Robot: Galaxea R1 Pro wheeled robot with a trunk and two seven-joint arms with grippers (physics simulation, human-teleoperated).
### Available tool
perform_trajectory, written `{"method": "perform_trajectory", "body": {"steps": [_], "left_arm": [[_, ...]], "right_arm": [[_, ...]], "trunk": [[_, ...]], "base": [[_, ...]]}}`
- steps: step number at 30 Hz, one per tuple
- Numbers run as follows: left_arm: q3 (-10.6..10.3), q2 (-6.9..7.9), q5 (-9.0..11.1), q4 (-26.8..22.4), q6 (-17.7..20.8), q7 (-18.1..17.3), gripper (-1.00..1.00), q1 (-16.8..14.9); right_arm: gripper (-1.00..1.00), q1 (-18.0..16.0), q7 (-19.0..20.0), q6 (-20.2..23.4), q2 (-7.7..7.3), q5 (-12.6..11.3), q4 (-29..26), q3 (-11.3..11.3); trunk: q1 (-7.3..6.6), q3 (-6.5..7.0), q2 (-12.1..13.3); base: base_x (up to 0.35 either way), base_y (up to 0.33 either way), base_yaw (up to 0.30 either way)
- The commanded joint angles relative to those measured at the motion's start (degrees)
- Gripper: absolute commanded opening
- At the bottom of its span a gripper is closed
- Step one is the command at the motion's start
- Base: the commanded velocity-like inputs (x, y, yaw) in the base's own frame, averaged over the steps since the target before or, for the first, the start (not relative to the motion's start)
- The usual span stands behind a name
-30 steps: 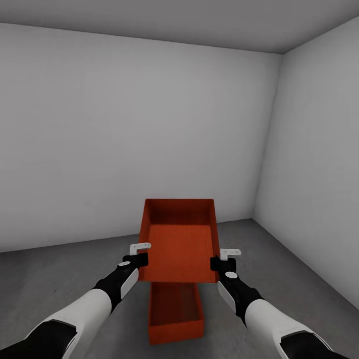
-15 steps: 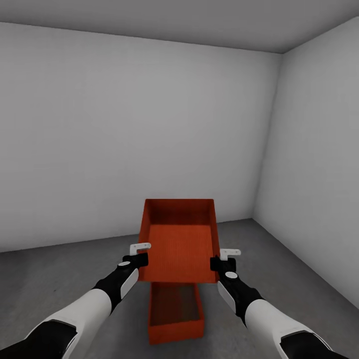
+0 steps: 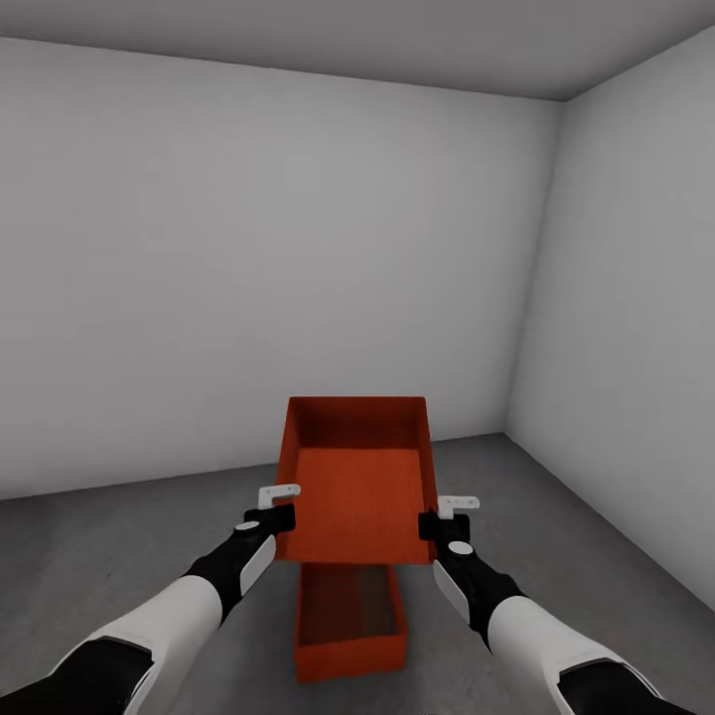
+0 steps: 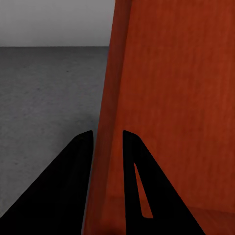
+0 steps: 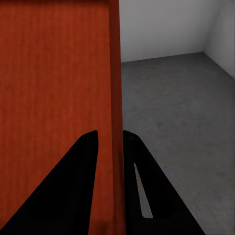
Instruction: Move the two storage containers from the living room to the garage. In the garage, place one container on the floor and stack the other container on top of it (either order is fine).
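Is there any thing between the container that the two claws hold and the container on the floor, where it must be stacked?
Nothing visible stands between them. The held container, gripped at its side walls by the left claw and right claw, hangs above the lower container, which lies on the bare concrete floor, open and empty where visible.

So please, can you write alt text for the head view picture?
Two robot arms hold a red-orange container in the air by its side walls, left pincer and right pincer, directly above an identical container resting on the grey concrete floor of a white-walled room.
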Motion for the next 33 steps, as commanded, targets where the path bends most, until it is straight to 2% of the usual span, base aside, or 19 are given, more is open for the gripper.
{"method": "perform_trajectory", "body": {"steps": [1, 33], "left_arm": [[-0.1, 2.10, 0.1, 1.8, 0.4, 1.0, -1.00, 0.0], [-0.1, 2.24, 0.0, 1.8, 0.4, 1.0, -1.00, 0.0]], "right_arm": [[-1.00, -0.1, -1.6, -0.3, -0.05, 0.4, -0.3, -2.0], [-1.00, -0.1, -1.6, 0.3, -0.14, 0.3, -0.3, -2.1]], "trunk": [[0.23, -0.32, -0.5], [0.45, -3.39, -0.9]], "base": [[0.000, 0.000, 0.000], [0.000, 0.000, 0.000]]}}
